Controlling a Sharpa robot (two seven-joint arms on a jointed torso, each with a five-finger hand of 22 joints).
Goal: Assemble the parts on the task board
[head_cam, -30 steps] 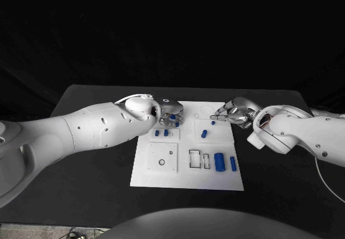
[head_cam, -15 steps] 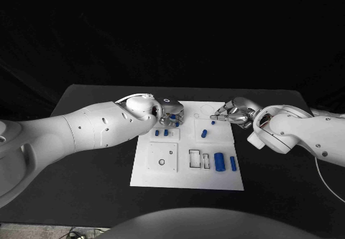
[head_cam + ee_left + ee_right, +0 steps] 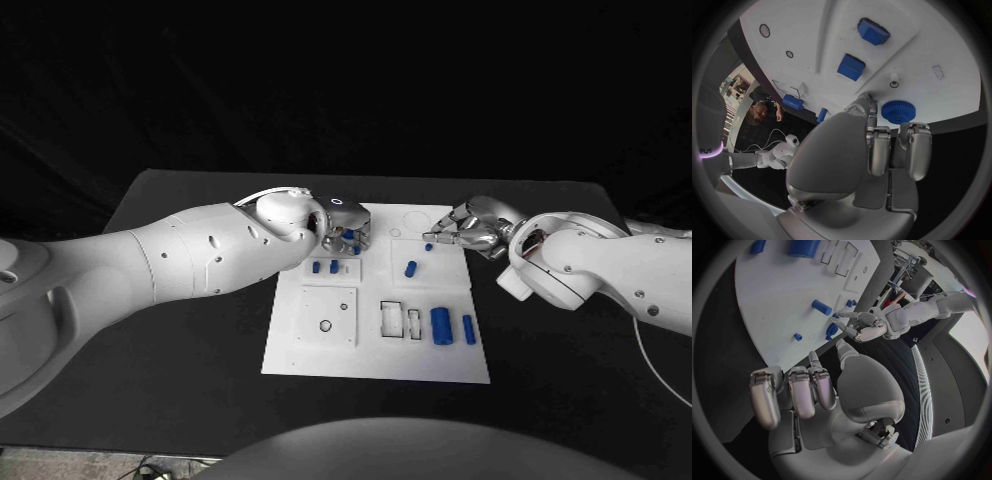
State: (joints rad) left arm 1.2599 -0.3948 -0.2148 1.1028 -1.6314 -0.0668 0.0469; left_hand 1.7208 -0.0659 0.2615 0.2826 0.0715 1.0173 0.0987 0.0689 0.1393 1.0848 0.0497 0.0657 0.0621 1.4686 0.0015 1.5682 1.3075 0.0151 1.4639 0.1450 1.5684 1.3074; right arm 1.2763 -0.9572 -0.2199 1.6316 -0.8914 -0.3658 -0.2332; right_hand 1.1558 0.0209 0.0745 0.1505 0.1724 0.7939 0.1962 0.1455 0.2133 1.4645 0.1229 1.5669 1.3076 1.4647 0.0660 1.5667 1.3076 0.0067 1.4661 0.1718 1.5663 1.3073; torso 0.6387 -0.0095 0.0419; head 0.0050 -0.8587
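The white task board [image 3: 378,300] is lying mid-tabletop [image 3: 188,300], w/ both arms reaching in over its far end. The left robot hand [image 3: 340,233] is hanging at the board's far left corner, right beside a blue gear [image 3: 896,111] sitting near the edge; its fingers [image 3: 878,150] are curling down close together, one tip at or nearly at the gear, but can't tell if it's actually gripping it. Two blue blocks [image 3: 325,266] are sitting side by side just nearer than that hand. The right robot hand [image 3: 462,230] is hovering at the far right edge, fingers [image 3: 792,392] curled in & close together, nothing in them. A short blue peg [image 3: 410,268] is lying btwn the two hands. Nearer the robot's side, a thick blue cylinder [image 3: 440,326] and a thinner blue bar [image 3: 467,329] are lying side by side, beside black-outlined rectangular slots [image 3: 392,318].
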